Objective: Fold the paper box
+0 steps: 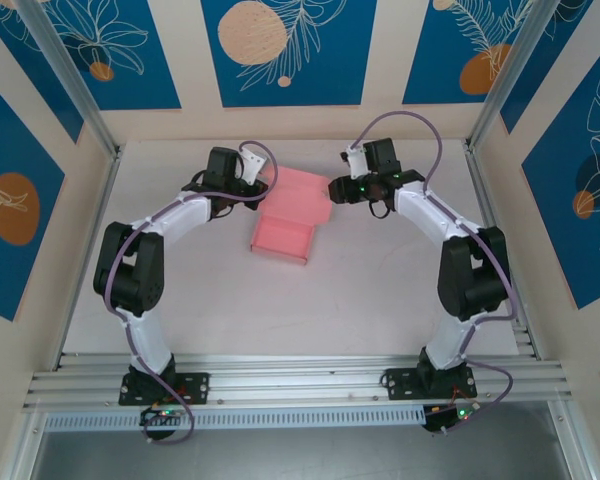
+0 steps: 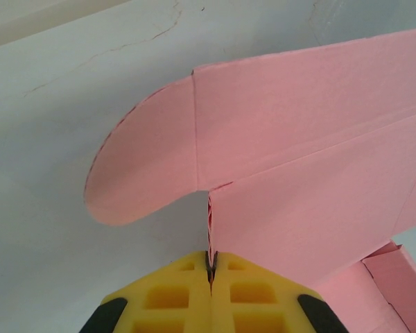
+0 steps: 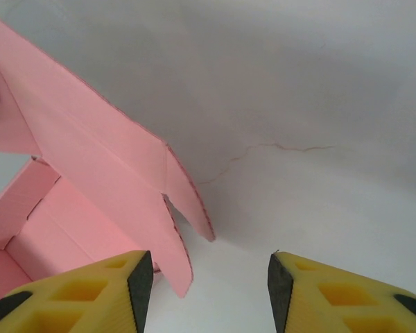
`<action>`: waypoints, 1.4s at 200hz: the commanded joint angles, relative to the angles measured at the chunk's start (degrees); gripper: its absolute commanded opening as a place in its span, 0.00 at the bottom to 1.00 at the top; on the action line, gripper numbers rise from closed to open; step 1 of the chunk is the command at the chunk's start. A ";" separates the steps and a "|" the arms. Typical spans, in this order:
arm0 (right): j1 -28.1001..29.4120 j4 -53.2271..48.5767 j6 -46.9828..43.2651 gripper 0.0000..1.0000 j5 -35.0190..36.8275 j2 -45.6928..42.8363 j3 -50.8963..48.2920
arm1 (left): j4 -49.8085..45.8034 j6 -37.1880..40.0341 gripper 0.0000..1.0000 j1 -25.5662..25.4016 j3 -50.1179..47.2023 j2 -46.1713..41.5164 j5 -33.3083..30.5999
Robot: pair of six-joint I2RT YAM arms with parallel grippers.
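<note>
- Paper box [image 1: 288, 215], pink and half folded, lay on the white worktop [image 1: 380, 300] toward its far side, between the two claws, as we saw from above.
- Left claw [image 2: 211, 267] we found pinched shut on the box's card edge.
- Right claw [image 3: 211, 277] stood open just beside the box's tabbed edge, holding nothing.

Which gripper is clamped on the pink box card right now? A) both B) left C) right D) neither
B: in the left wrist view the left gripper is shut on an edge of the paper box, while the right gripper has its fingers standing apart, clamping nothing.
</note>
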 commanded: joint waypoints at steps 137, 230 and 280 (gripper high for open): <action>6.87 -1.47 3.86 0.27 4.62 9.65 8.04 | 10.34 -6.72 0.00 -0.38 -6.56 -3.37 -3.56; 9.58 -3.85 7.02 0.26 13.46 10.90 14.44 | 24.80 -17.72 0.00 -3.65 -13.59 -6.69 -15.93; 10.28 -4.71 10.76 0.18 21.30 13.50 18.06 | 31.13 -23.45 0.00 -6.15 -15.49 -5.58 -21.91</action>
